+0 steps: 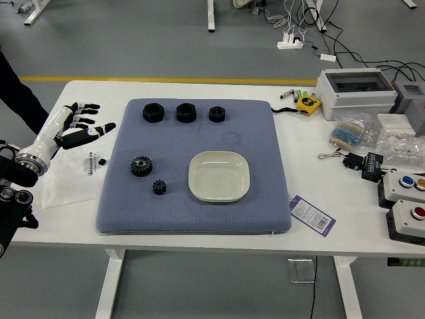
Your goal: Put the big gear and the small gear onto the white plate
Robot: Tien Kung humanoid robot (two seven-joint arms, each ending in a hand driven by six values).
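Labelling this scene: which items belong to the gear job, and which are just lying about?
Job:
- big gear
- small gear
- white plate
- left hand, open and empty

Lying about:
- three black hex nuts
- yellow tape measure
- purple-edged tag
- push-button boxes
- lidded white box
- bagged parts

The left edge cuts off the left arm [45, 147] and a dark limb [18, 93] — the right, 2 push-button boxes [400, 224]; the tag's [312, 216] fine print is unreadably small.
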